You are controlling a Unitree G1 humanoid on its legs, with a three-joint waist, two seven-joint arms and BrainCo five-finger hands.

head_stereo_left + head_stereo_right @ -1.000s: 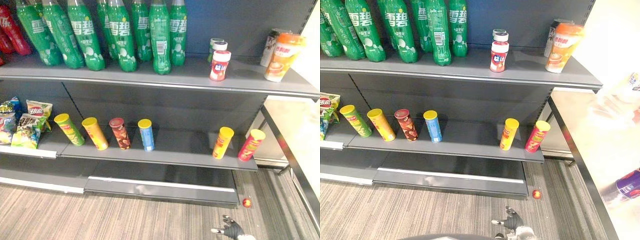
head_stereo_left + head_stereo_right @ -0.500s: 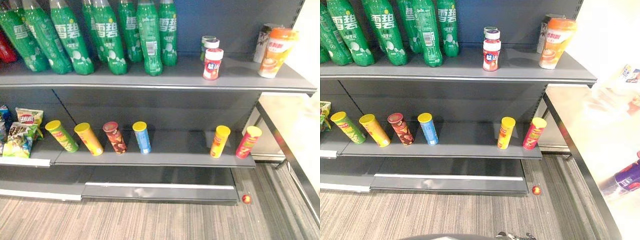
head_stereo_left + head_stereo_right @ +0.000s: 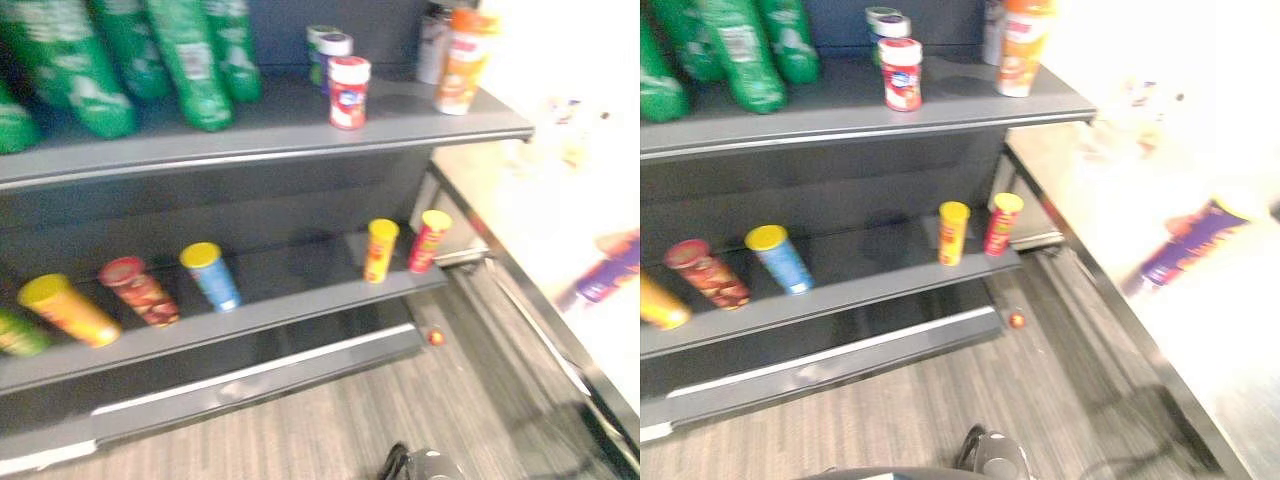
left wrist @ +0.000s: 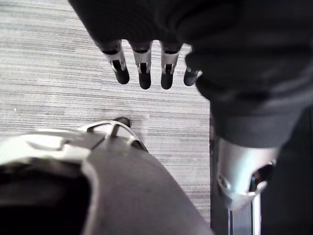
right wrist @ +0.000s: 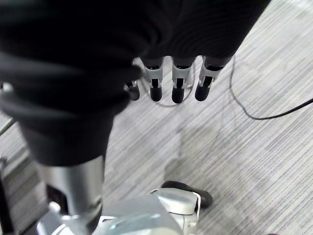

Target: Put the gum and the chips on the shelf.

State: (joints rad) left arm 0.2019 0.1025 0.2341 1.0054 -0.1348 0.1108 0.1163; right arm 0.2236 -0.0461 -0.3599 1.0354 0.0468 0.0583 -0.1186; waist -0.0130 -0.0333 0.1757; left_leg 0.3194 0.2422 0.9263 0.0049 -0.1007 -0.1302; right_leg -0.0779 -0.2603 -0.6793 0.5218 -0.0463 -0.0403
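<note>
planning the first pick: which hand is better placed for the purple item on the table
Right, probably: the purple item lies on the table at the robot's right. The right hand and left hand both hang open and empty.

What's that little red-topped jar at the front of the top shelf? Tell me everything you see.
The jar is small and round, with a red lid and a red-and-white body. It stands upright near the front edge of the upper shelf, first in a row with similar jars behind, between green bottles and an orange cup.
</note>
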